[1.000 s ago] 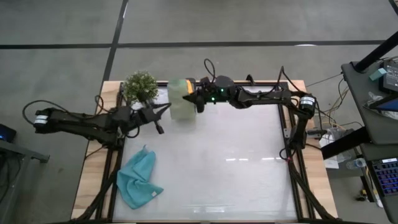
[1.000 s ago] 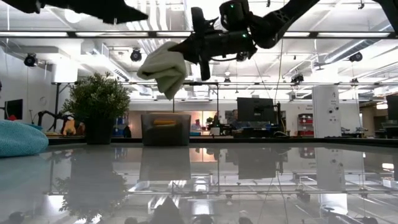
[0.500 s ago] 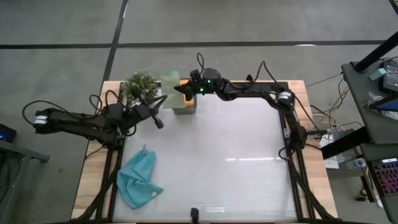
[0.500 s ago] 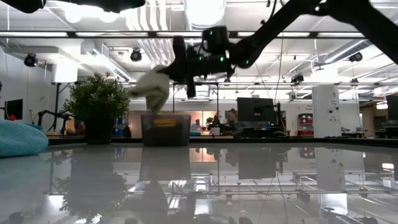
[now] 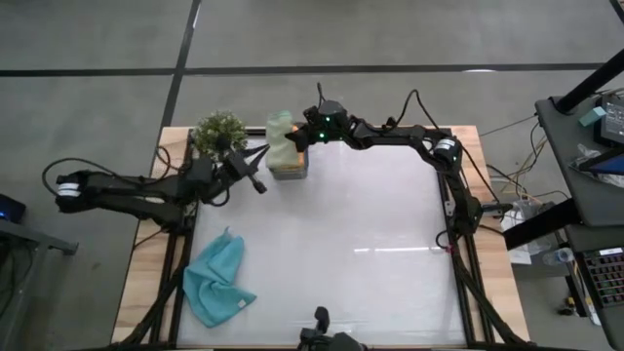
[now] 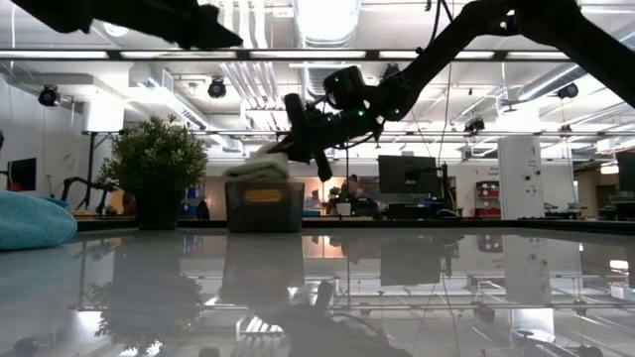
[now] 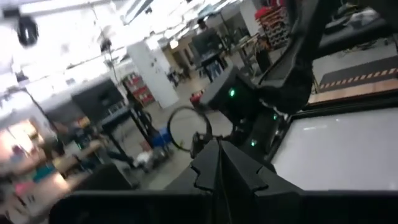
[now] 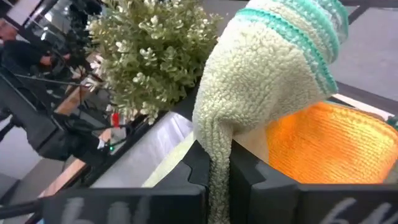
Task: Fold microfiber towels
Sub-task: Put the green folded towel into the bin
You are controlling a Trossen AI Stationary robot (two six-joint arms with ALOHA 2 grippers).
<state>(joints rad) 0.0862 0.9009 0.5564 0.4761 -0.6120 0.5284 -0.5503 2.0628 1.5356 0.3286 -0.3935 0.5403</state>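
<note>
Right gripper (image 5: pixel 295 142) pinches green towel (image 5: pixel 281 135) over grey box (image 5: pixel 289 166), orange towel (image 8: pixel 336 149) inside. Release crooked, your fold slumps over rim. Left gripper (image 5: pixel 255 181) pressed together, empty, well above box height: watch for collision.

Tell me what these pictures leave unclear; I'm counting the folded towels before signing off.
- Box contents: in the high view the sage green towel held by the right gripper covers them; the right wrist view shows only an orange towel.
- Light blue towel: the low view's edge cuts it.
- Left gripper: empty, beside the potted plant.
</note>
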